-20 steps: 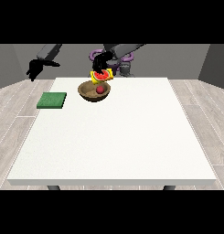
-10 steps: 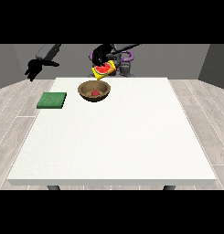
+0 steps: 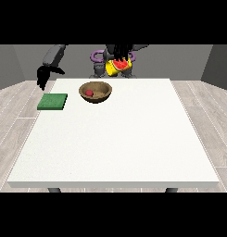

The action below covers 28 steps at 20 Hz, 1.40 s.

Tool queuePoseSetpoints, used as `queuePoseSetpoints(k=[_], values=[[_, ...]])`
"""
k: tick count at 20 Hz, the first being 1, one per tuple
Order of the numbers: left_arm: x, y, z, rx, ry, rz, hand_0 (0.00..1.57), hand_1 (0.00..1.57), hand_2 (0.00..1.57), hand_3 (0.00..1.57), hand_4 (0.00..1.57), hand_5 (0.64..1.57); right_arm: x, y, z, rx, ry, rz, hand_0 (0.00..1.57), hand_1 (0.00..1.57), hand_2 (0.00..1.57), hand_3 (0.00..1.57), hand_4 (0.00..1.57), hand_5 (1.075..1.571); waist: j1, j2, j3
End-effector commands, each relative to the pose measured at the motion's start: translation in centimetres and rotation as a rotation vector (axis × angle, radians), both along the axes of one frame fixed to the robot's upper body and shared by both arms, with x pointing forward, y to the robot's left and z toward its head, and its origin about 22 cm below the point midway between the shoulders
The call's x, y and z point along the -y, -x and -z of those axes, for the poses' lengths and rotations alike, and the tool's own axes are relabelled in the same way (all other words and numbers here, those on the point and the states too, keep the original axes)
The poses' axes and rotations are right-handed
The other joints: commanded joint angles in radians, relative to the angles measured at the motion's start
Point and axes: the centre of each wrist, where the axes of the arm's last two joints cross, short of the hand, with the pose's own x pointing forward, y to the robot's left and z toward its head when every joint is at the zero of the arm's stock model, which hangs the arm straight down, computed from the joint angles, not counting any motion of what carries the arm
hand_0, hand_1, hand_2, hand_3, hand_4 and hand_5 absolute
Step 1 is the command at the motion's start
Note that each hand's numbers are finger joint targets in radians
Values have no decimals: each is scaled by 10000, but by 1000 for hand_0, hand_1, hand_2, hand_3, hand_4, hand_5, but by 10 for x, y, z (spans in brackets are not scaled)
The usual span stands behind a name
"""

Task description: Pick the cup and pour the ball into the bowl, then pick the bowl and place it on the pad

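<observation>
Hand at the view's left (image 3: 42,76) hangs off the table edge above the green pad (image 3: 53,102); finger state: cannot tell. Wooden bowl (image 3: 96,91) just right of pad, red ball (image 3: 89,92) inside. Bowl judged rigid, light; take by rim. Hand at the view's right (image 3: 118,53) curls round the yellow cup (image 3: 118,66).
</observation>
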Motion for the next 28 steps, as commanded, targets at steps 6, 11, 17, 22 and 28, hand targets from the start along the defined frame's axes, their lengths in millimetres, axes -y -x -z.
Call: queuePoseSetpoints(k=[6,11,17,22,28], values=[[-84,-18,2,-2110,6828,-301,1294,1294,1571,1528,996,1564,-33,-5,13,416,-188,199,0,0,0,0,236,1561,317,972,-23],[-117,-18,26,-2462,9616,77,959,959,932,634,862,1540,-54,-20,3,481,-453,-671,0,0,0,0,358,1569,-253,1624,-21],[-127,-24,38,-2822,12440,1152,0,0,0,0,0,1545,-108,-39,-2,1035,-555,-1161,0,0,0,0,373,1564,-751,2342,10],[-167,-14,100,-3539,13001,-161,0,0,0,0,0,1519,-153,-41,-6,-191,-217,-2189,0,0,0,0,111,1541,-1751,1273,21],[-152,-19,82,-4221,12947,327,0,0,0,0,0,1533,-139,-12,34,-798,-482,-1841,0,0,0,0,82,1543,-1293,909,33]])
